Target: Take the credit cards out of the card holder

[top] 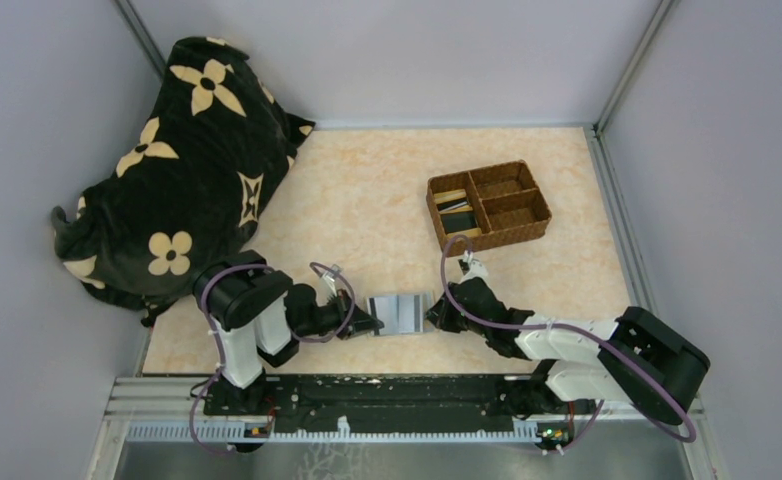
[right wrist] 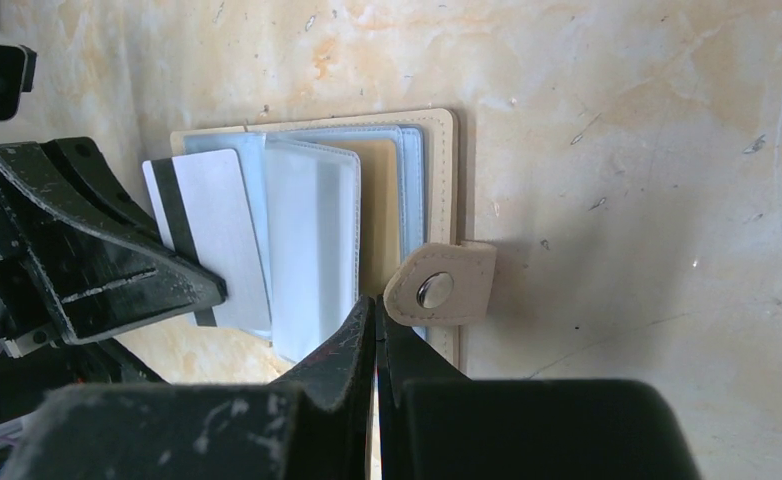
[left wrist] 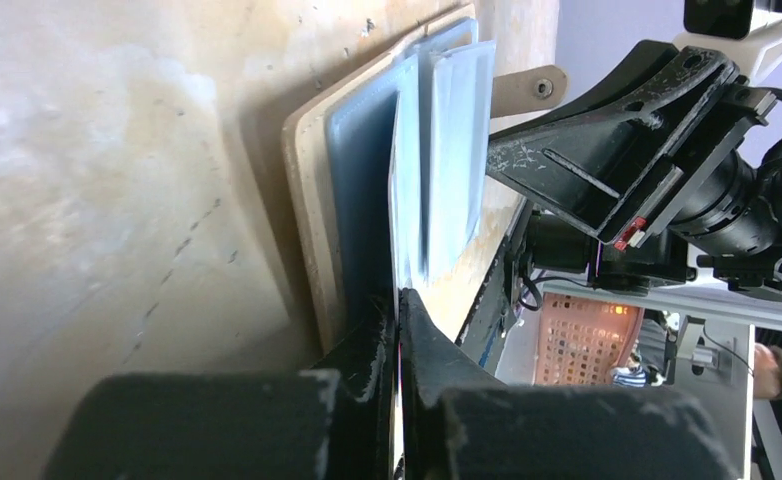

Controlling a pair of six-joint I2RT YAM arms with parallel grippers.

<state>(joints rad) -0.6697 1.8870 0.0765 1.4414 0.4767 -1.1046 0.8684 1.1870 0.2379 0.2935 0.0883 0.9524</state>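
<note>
The card holder [top: 400, 313] lay open on the tabletop [right wrist: 617, 150] at the lower centre of the overhead view, between the two arms. The left fingers [left wrist: 412, 330] were closed on the edge of a pale credit card [right wrist: 212, 230] with a dark stripe, fully out of its clear sleeve, above the holder's left side. The right fingers [right wrist: 357, 335] were shut on the holder's lower edge beside the snap tab [right wrist: 437, 290]. The pinch on the card looked thin and near one corner, so a move could twist the card or let it slip.
</note>
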